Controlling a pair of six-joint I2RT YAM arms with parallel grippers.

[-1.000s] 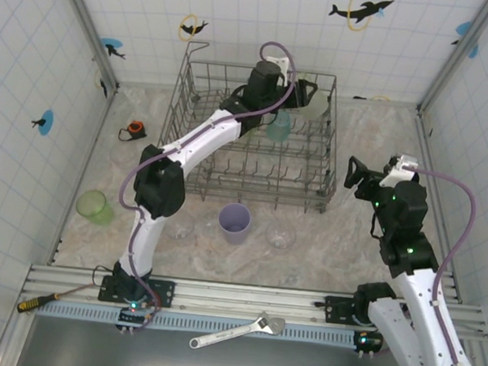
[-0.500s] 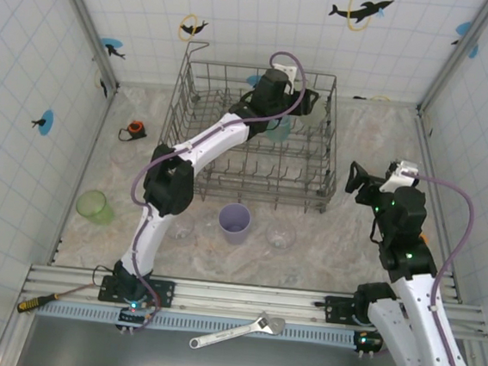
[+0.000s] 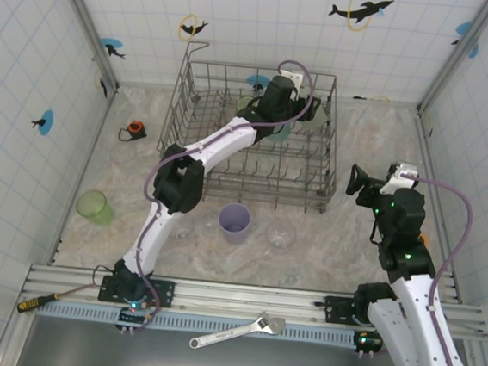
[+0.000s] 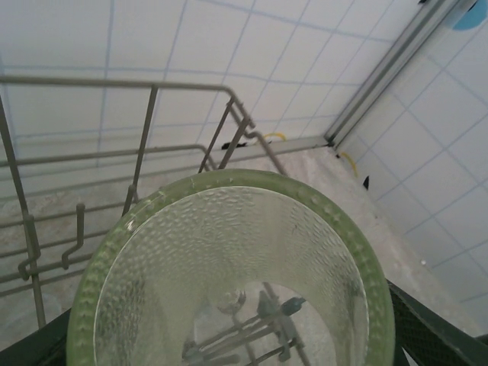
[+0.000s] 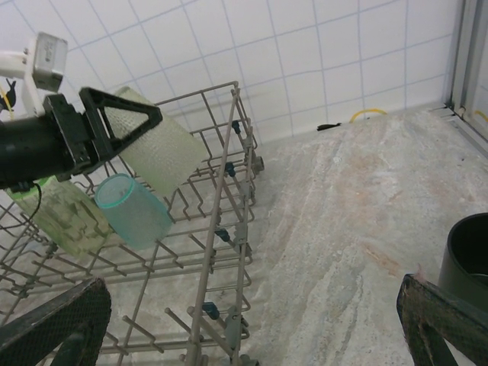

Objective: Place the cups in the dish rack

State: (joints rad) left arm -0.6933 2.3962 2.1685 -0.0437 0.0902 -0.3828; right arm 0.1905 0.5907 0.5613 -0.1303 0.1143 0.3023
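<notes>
Top view: over the last second the left arm has pushed deeper into the grey wire dish rack (image 3: 187,100), its elbow swinging toward 3 o'clock. The left tool (image 3: 296,108) is now over the rack's 1 o'clock corner, pinching a pale green pebbled plastic cup (image 3: 311,113). The right tool (image 3: 356,181) is at the rack's 3 o'clock, spread, empty, barely shifted. Unloaded on the table (image 3: 332,261) at the rack's 6 o'clock are a lavender plastic cup (image 3: 234,221), a clear cup (image 3: 280,235) and a second clear cup (image 3: 179,226). A bright green cup (image 3: 95,206) is at 8 o'clock.

Left wrist view: the pebbled cup sits between the dark fingers (image 4: 427,328), with rack wires showing through it.

Right wrist view: the held cup hangs tilted above the tines, apart from a teal cup (image 5: 133,210) lying tilted just below. Another pale cup (image 5: 61,217) is at the teal one's 9 o'clock. A black cup (image 5: 465,259) stands at 3 o'clock, beside the right finger, not between them.

Judgement: the carry is almost done but the cup isn't released yet. It needs lowering onto free tines clear of the teal cup. Several cups are left.
</notes>
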